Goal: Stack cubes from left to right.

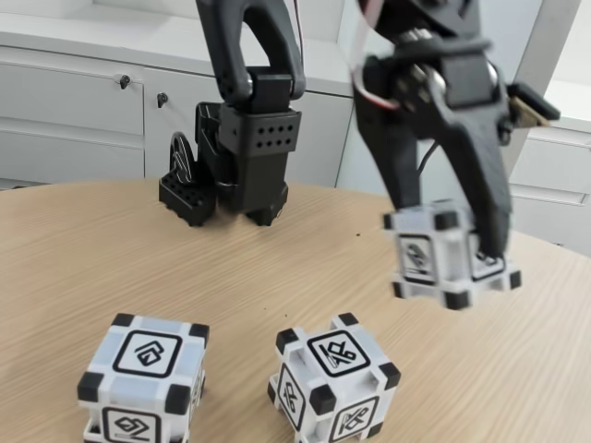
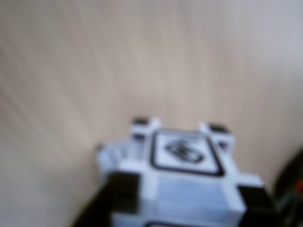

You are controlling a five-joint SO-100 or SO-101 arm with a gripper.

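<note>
Cubes on a light wooden table (image 1: 111,258) in the fixed view, and here is how they stand: the left cube (image 1: 143,378) sits near the front edge, flat on the wood, a square glyph facing up. Just right of it, a small gap between them, the middle cube (image 1: 335,386) rests turned at an angle, one corner toward the camera. Up on the right, the third cube (image 1: 450,254) is off the table, clear air under it, tilted slightly and blurred. The gripper (image 1: 452,245) is clamped around it, one dark finger down its left side, the other down the right face. Far back, the black perforated base block (image 1: 247,152) stands at the table's far side, in front of white cabinets (image 1: 74,111).

Over to the wrist view: the held cube (image 2: 182,172) fills the lower middle, soft and blurred, its top glyph framed in black, black corner blocks at near left and right. A dark finger (image 2: 289,189) shows at the right edge. Beyond the cube, streaked wood grain of the table (image 2: 94,56) spreads across the far part.
</note>
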